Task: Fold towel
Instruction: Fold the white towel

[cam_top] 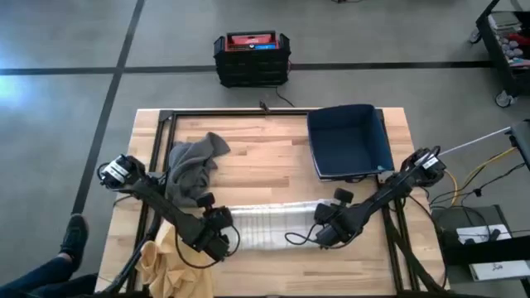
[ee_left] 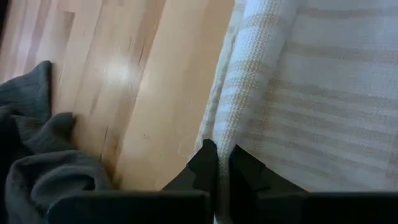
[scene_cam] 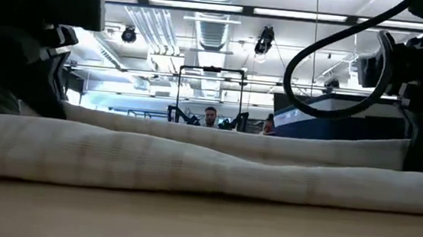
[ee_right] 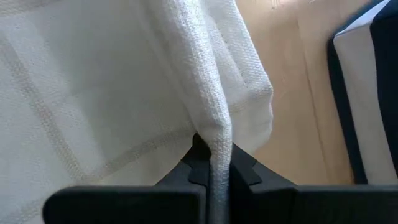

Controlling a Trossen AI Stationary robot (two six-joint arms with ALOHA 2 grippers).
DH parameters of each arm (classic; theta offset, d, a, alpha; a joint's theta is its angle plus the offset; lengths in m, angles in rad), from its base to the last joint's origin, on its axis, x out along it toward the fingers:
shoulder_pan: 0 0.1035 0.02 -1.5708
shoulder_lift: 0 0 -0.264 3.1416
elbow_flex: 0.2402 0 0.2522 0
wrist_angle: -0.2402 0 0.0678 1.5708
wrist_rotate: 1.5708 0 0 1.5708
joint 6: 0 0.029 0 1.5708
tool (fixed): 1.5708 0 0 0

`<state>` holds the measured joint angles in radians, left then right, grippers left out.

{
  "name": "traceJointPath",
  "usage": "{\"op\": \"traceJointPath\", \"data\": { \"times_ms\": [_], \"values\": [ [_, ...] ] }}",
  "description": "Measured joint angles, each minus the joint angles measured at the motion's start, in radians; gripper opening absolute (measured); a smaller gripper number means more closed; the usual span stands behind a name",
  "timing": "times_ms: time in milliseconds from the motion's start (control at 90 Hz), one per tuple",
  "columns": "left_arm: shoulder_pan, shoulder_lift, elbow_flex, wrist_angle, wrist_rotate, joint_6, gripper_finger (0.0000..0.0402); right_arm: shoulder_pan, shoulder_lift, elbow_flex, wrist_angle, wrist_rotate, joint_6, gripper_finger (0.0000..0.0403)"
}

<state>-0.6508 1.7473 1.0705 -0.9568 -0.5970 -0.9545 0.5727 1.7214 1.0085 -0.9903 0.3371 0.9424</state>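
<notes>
pinching both ends of the striped towel

over the near part of the table (cam_top: pixel 273 157), both arms hold one pale striped towel (cam_top: pixel 273 225) that lies in a long low band across the front of the wood. the left gripper (cam_top: pixel 222 240) is clamped on the towel's left end — its wrist view shows the two dark fingertips (ee_left: pixel 208 163) pressed together with the cloth's hemmed edge nipped between them. the right gripper (cam_top: pixel 325 233) is clamped on the right end the same way, a fold of white weave squeezed between its fingers (ee_right: pixel 200 163).

just beside the left arm, a yellow cloth (cam_top: pixel 161 261) hangs at the table's front corner. farther back on the left sits a crumpled grey cloth (cam_top: pixel 192 170), and on the right a dark blue bin (cam_top: pixel 349 141) — both apart from the towel. beyond the table, on the floor, stands a black crate (cam_top: pixel 252 58).
</notes>
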Motion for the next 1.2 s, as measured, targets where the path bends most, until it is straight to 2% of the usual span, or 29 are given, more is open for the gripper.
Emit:
{"op": "traceJointPath", "data": {
  "times_ms": [100, 178, 300, 478, 589, 744, 822, 911, 1033, 1200],
  "values": [
    [0.008, 0.0, -0.003, 0.007, -0.001, 0.003, 0.0013, -0.004, 0.0, 0.0, 0.0, 0.0, 0.039, 0.0027],
    [0.01, 0.0, -0.003, 0.005, -0.001, 0.003, 0.0033, -0.004, 0.0, 0.002, -0.006, 0.0, 0.049, 0.0058],
    [0.017, -0.002, 0.006, -0.025, 0.0, 0.004, 0.0091, -0.005, 0.0, 0.033, -0.051, 0.0, 0.045, 0.0119],
    [0.021, -0.029, 0.059, -0.142, -0.023, 0.004, 0.0182, -0.011, -0.008, 0.131, -0.255, 0.03, 0.041, 0.0196],
    [0.021, -0.057, 0.086, -0.171, -0.075, 0.004, 0.0219, -0.011, -0.015, 0.183, -0.332, 0.037, 0.025, 0.0224],
    [0.021, -0.094, 0.092, -0.156, -0.143, -0.007, 0.0242, -0.009, -0.04, 0.202, -0.301, 0.06, 0.003, 0.0243],
    [0.021, -0.101, 0.082, -0.103, -0.15, 0.006, 0.0244, -0.005, -0.058, 0.183, -0.196, 0.072, -0.076, 0.0246],
    [0.021, -0.1, 0.04, 0.02, -0.141, 0.059, 0.0239, -0.005, -0.076, 0.123, 0.047, 0.084, -0.23, 0.0241],
    [0.027, -0.097, -0.053, 0.262, -0.064, 0.143, 0.0223, -0.039, -0.081, -0.005, 0.427, -0.015, -0.426, 0.0225],
    [0.025, -0.097, -0.157, 0.512, 0.026, 0.172, 0.0196, -0.061, -0.081, -0.181, 0.877, -0.102, -0.486, 0.0196]
  ]
}}
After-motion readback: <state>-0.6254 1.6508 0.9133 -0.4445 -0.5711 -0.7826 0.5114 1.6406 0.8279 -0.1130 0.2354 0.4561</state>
